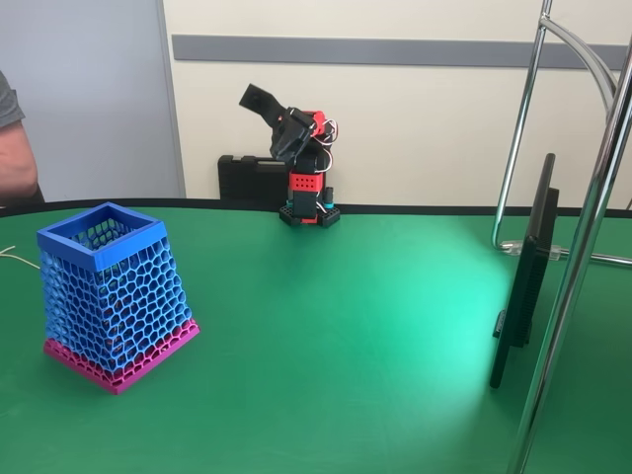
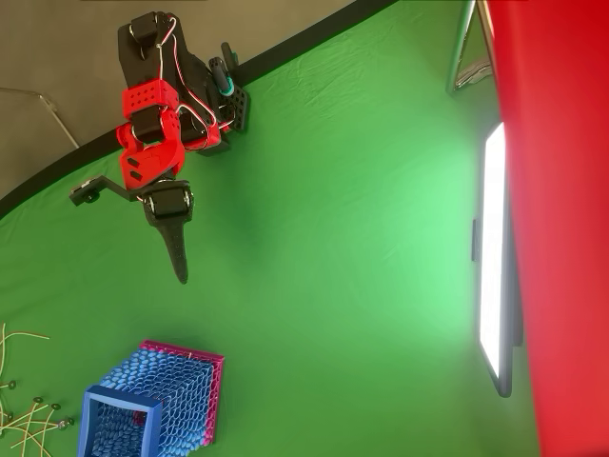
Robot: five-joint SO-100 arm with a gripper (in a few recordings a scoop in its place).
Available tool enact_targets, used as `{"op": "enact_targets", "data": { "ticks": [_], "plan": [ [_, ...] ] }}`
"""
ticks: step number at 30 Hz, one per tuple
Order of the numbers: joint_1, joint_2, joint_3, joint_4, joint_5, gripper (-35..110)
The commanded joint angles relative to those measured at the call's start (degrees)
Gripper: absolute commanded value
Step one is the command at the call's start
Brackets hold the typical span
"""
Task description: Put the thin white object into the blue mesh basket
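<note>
At the lower left edge of the overhead view, thin pale wire-like strands (image 2: 24,419) lie in a loose pile just beside the tall blue honeycomb-mesh basket (image 2: 152,405) with magenta base; which one is the thin white object I cannot tell. The black gripper (image 2: 179,257) hangs well apart, pointing toward them; it is fully shut.

Green table (image 1: 346,326) bears blue mesh basket (image 1: 114,296) and arm base (image 1: 308,215).

Blue mesh basket (image 1: 111,292) upright; thin white strands (image 2: 27,419) apparently beside it.
</note>
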Motion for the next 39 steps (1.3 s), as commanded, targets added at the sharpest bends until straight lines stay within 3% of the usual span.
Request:
{"op": "enact_targets", "data": {
  "ticks": [1,5,14,28,39],
  "plan": [
    [-1.14,6.86,3.34,6.33,7.21,0],
    [-2.11,13.54,7.56,15.21,16.00,0],
    [-2.29,13.71,17.84,15.91,26.63,1],
    [-6.06,13.45,17.84,29.18,31.55,1],
    [-6.94,13.62,17.84,29.71,29.36,1]
  ]
}}
